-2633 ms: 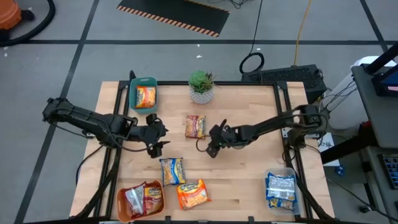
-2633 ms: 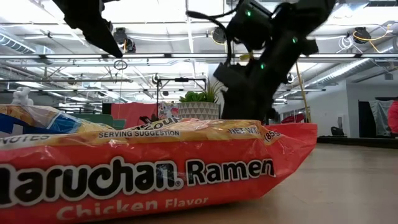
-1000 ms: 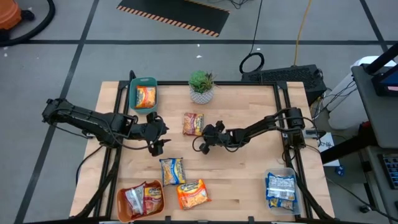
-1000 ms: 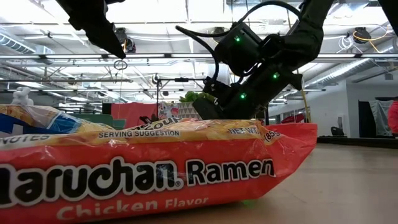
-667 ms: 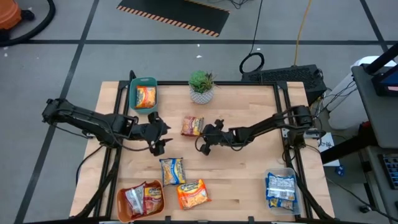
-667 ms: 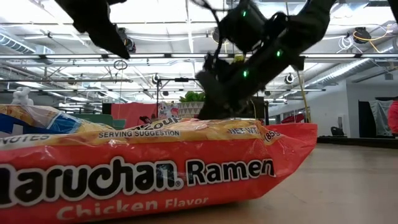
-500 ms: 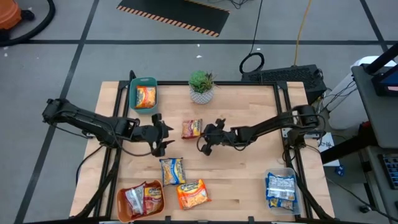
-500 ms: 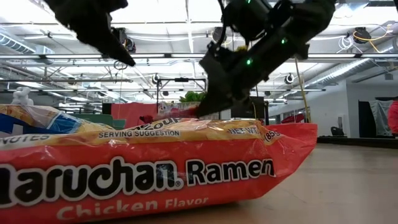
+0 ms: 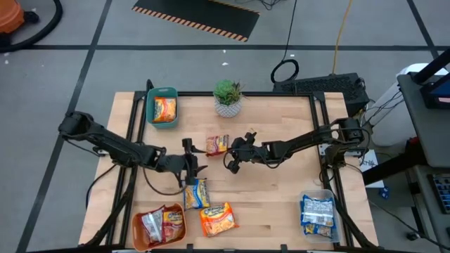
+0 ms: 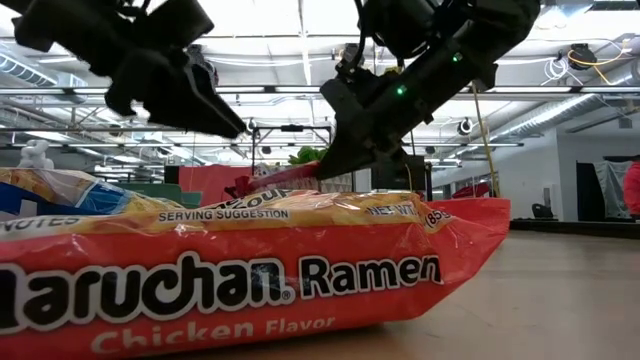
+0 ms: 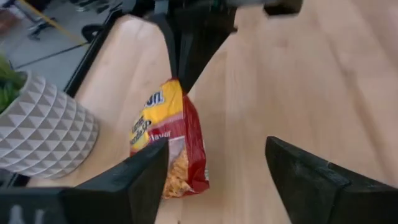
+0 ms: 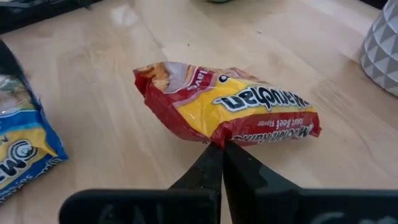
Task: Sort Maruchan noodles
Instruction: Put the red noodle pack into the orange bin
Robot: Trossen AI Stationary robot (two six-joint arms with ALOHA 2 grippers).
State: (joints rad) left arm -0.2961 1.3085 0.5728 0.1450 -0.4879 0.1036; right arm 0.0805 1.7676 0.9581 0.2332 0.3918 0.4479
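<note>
A red-and-yellow Maruchan noodles packet (image 12: 224, 102) hangs near the table's middle with my right gripper (image 9: 228, 149) shut on it. My left gripper (image 11: 217, 174) is open and holds nothing. It hovers left of that packet, just beyond a blue-and-yellow packet (image 9: 195, 192) that lies flat. An orange packet (image 9: 218, 218) lies flat near the front edge and fills the low view (image 10: 250, 280). My right gripper pinches the packet's crimped edge (image 12: 219, 139) between its two shut fingers, at the middle of one long side. The fingers slant down from the table's right. The packet is raised and tilted, hanging from the fingers; whether its lower end (image 11: 183, 183) rests on the table, I cannot tell.
A teal bin (image 9: 162, 107) with an orange packet stands at the far left, a potted plant (image 9: 228, 97) at the far middle. An orange bin (image 9: 159, 226) with packets is at the near left, a clear bin (image 9: 318, 214) with blue packets at the near right.
My right gripper has risen with the red-and-yellow packet, which lay flat and is now tipped up by its held edge. My left gripper has come down and moved toward the table's right and near edges, over the blue-and-yellow packet, rolling as it went.
</note>
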